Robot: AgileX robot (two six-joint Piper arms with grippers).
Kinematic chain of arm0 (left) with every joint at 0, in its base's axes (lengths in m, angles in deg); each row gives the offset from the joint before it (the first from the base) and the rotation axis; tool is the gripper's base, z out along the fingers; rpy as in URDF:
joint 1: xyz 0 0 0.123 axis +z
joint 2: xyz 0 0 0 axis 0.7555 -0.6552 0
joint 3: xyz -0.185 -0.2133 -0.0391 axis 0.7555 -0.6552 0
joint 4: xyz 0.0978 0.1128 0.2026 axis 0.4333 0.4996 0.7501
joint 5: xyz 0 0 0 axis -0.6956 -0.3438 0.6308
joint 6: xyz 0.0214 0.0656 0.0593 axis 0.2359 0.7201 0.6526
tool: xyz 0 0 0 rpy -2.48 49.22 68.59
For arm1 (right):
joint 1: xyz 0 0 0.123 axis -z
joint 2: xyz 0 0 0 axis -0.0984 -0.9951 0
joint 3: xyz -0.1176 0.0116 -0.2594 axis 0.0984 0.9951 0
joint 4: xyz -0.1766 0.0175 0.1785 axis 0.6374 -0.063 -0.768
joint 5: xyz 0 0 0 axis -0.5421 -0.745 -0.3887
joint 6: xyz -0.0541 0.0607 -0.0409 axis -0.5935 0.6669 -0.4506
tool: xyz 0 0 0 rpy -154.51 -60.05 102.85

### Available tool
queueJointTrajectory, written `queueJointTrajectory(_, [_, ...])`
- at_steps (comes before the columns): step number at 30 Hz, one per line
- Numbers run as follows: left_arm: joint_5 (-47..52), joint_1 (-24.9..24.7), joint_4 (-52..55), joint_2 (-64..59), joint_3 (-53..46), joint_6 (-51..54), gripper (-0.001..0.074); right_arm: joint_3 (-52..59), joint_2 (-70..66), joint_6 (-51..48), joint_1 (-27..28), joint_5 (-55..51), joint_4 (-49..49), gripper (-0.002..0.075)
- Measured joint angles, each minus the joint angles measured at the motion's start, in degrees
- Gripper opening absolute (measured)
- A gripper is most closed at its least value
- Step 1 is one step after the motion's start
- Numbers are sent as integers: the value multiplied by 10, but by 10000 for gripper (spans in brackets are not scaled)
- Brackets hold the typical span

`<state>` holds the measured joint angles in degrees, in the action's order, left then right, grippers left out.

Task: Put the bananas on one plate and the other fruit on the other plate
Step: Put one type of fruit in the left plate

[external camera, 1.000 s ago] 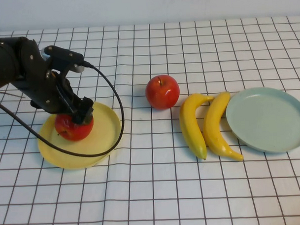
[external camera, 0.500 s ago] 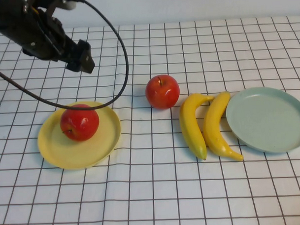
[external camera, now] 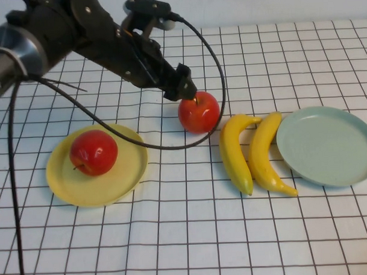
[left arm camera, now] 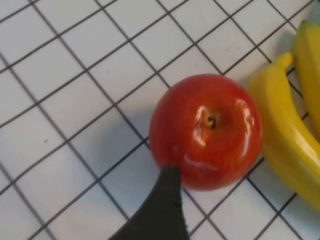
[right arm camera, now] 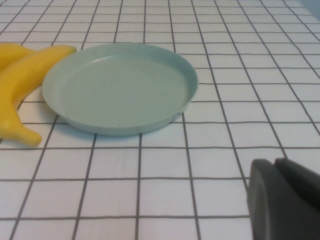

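High view: left gripper (external camera: 183,89) above red apple (external camera: 199,112) on the cloth; finger spread unreadable. Second apple (external camera: 93,152) on yellow plate (external camera: 125,173). Bananas (external camera: 254,152) beside blue-green plate (external camera: 328,145).

Left wrist view: one fingertip (left arm camera: 167,187) at the apple's (left arm camera: 206,131) edge; centre over the stem before descending.

Right wrist view: right gripper (right arm camera: 282,197) appears closed, parked near the blue-green plate (right arm camera: 120,87).

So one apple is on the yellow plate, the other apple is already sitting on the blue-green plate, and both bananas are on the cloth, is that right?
Not quite. The second apple is on the cloth beside the bananas, under the left gripper, not on the blue-green plate, which is bare in the high view. The first apple is on the yellow plate. The right gripper is near the blue-green plate.
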<state>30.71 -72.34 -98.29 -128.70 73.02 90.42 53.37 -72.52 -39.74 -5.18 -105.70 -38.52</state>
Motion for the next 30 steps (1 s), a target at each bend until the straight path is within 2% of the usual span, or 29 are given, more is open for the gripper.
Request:
queueJointTrajectory(9, [-26, -47, -1, -91, 93, 25, 668, 0, 0, 0, 0, 0, 0, -15])
queueJointTrajectory(16, [-34, -49, 4, -137, 114, 26, 669, 0, 0, 0, 0, 0, 0, -15])
queueJointTrajectory(30, [-41, -49, 87, -161, 120, 4, 669, 0, 0, 0, 0, 0, 0, -15])
